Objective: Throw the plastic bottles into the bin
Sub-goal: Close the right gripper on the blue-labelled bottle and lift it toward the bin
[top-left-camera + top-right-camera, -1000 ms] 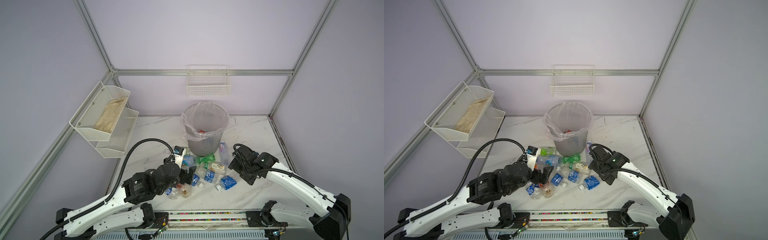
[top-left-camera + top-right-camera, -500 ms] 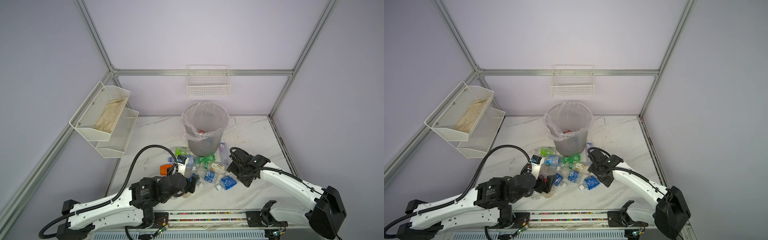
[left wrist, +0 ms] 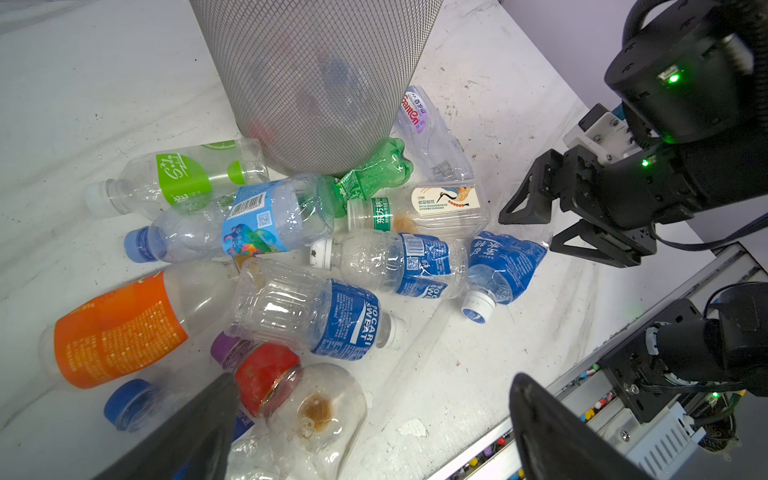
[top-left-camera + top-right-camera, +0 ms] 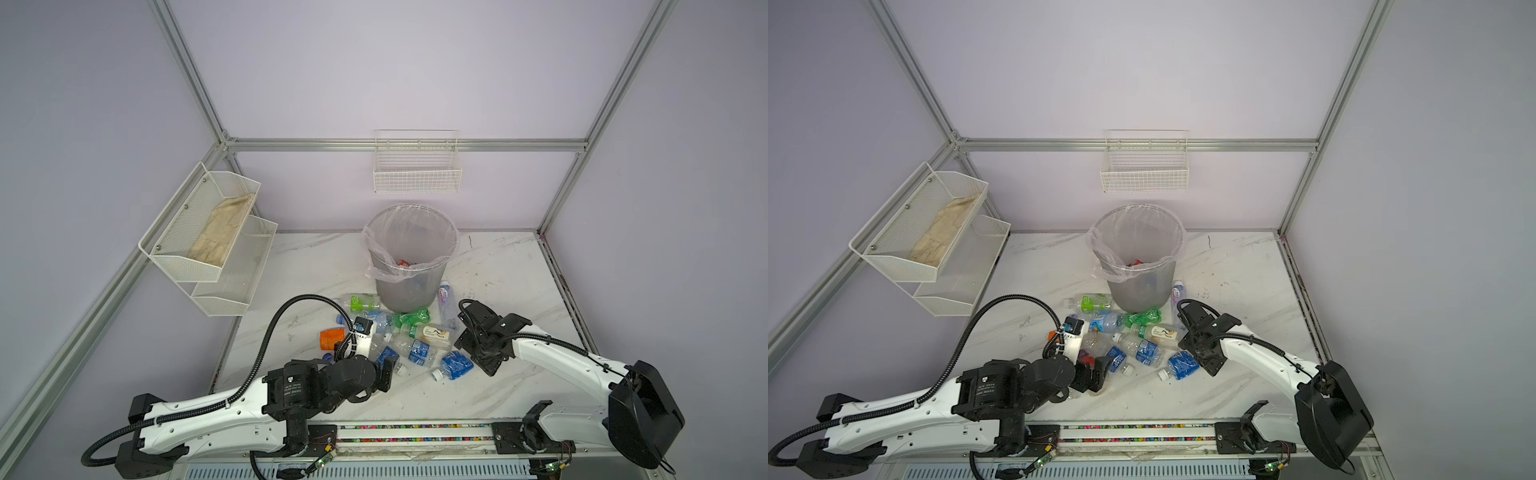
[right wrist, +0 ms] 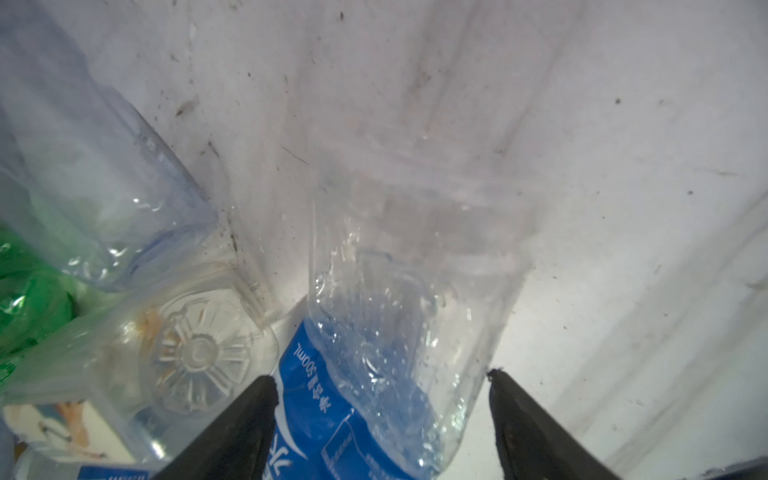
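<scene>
Centrally, at mid-frame in both top views, found the bin (image 4: 403, 291) (image 4: 1140, 291) standing upright on the marble tabletop (image 4: 498, 270), lined with a clear bag, with a red item (image 4: 402, 262) visible inside. Found the plastic bottles (image 4: 417, 351) lying in a loose pile directly below the bin in frame. Noted a green bottle (image 4: 411, 318) touching the bin's base, a green-labelled bottle (image 4: 361, 302) at the bin's lower left, a white-labelled bottle (image 4: 444, 296) just beside its right side, and an orange-labelled bottle (image 4: 331, 337) at the pile's left edge.

Located the left gripper (image 4: 1096, 372) at the lower left edge of the pile. Confirmed its fingers (image 3: 199, 424) fully released, spread wide and holding nothing. Noted a red-labelled bottle (image 3: 266, 374) just beside one finger.

Located the right gripper (image 4: 478, 355) at the right edge of the pile. Noted its fingers (image 5: 232, 428) apart and straddling the base end of a crushed blue-labelled bottle (image 4: 455, 365) (image 5: 332, 395) lying on the tabletop. Could not confirm a clamped grip on it.
</scene>
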Robot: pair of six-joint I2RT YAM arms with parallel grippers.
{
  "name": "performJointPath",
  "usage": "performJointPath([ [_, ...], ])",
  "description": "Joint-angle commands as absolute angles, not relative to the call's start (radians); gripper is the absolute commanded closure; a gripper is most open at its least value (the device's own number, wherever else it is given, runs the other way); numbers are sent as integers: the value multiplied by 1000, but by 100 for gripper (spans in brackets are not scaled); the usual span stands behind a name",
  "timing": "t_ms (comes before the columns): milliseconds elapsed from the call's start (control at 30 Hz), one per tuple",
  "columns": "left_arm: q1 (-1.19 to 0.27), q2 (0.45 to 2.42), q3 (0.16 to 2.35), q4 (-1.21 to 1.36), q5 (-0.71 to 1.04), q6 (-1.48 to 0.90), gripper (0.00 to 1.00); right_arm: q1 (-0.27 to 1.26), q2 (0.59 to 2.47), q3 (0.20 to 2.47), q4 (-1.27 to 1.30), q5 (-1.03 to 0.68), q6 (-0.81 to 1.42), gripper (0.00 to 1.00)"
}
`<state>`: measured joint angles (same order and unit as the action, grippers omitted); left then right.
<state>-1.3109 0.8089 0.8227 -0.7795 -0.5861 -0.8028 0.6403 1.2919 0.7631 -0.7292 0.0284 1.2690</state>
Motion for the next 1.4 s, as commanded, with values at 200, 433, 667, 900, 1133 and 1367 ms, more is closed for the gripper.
performJointPath([
  [200,-1329,781,763,-770,-615,-851,1,632,1362,720,-647,50,1281,32],
  [433,-1331,780,760,-770,-615,-852,1,631,1339,693,-646,45,1309,57],
  [667,-1336,774,760,-774,-620,-853,1,631,1252,717,-703,70,1335,77],
  [900,-1341,774,765,-776,-624,-854,1,632,1073,828,-864,223,1326,90],
  [1133,-1342,771,765,-776,-629,-860,1,633,816,1003,-752,255,955,91],
  [1367,-1342,756,754,-776,-638,-874,1,632,861,1357,-728,223,662,99],
])
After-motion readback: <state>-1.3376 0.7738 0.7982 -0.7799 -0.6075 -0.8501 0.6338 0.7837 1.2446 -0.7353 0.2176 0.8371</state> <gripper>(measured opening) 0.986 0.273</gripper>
